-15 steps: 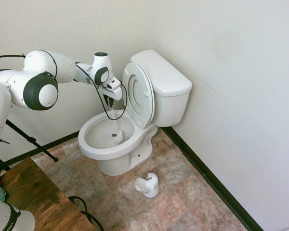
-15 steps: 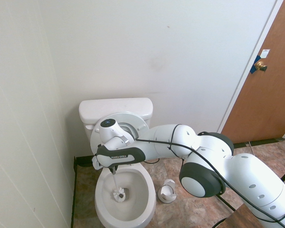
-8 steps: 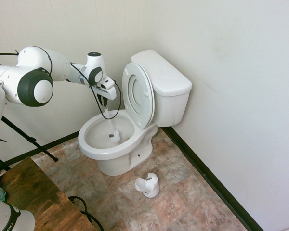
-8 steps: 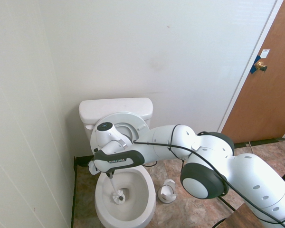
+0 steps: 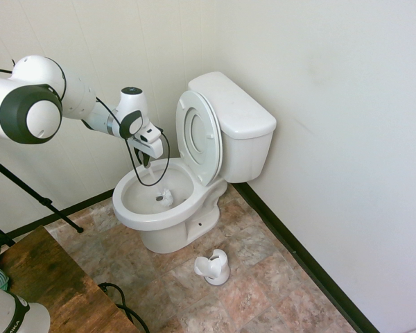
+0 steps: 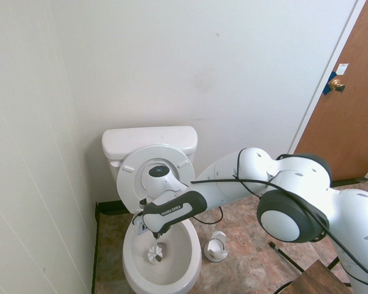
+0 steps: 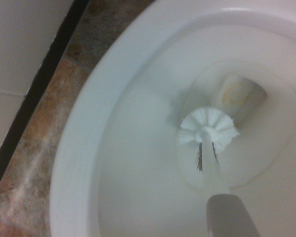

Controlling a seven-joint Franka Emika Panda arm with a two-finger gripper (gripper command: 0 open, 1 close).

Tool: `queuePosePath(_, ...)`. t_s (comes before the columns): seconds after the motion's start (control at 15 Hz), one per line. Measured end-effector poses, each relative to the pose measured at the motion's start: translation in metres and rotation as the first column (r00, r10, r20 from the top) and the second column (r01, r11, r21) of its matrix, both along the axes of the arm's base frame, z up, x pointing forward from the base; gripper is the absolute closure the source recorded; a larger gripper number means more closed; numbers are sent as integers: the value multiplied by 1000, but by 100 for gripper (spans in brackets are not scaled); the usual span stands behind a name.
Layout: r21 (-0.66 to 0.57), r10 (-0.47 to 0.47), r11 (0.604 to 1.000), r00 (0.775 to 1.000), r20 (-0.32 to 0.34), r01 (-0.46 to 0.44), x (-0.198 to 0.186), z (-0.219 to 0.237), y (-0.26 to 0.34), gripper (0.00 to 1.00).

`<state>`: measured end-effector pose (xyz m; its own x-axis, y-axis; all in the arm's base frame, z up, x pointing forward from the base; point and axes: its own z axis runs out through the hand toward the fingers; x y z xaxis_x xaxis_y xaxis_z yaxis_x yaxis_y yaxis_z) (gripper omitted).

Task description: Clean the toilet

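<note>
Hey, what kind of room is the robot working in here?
Almost certainly a small bathroom. A white toilet with its seat raised stands in the corner, the gripper holds a toilet brush down in the bowl, and the brush holder sits on the stone-look tile floor.

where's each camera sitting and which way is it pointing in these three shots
First exterior view: high, in front of the toilet, looking down toward the corner; arm enters from the picture's left, tool over the bowl.
Second exterior view: high, facing the tank; arm enters from the right.
Wrist view: looks straight down into the bowl; no arm shows.
Shared: all three show the toilet brush; both exterior views show the brush holder.
</note>
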<state>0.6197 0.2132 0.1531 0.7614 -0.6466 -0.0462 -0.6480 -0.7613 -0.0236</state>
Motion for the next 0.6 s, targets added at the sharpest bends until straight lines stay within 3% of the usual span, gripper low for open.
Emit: queuePosePath(0.6,70,-17,997,1000,-13,18,-84,3,-60,100)
